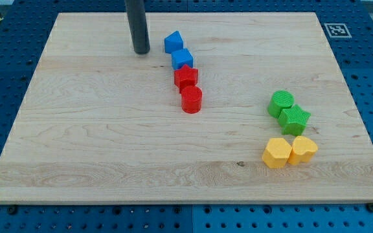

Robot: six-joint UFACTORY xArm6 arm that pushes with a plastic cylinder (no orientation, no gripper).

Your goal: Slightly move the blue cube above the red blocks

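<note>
The small blue plastic cube [182, 59] is found near the top centre of the pale wooden board [96, 142], touching the red star-shaped block [185, 77] just below it, which in turn touches the red cylinder [191, 99] lower still. Just above and to the view's left of the cube, a second blue block [173, 42] — triangular — is seen close beside it, possibly touching. The four pieces are arranged in a slightly slanted column. The cube is judged to be light, rigid and smooth-sided, so it should slide readily on the wood and may twist if struck off-centre; no hold can be taken, since no claw is fitted and there is nothing to be called open or closed — only a flat face can be pressed. With my tip [142, 51] placed to the view's left of the blue pair, near them but apart, roughly level with the gap between them, the cube's left face is judged the likeliest contact surface. A short, centred nudge would be called for, as the touching star could be dragged along. Well apart, at the view's lower right, a green cylinder [280, 102], a green star-shaped block [294, 119], a yellow hexagonal block [277, 153] and a yellow heart-shaped block [304, 149] are clustered.
</note>
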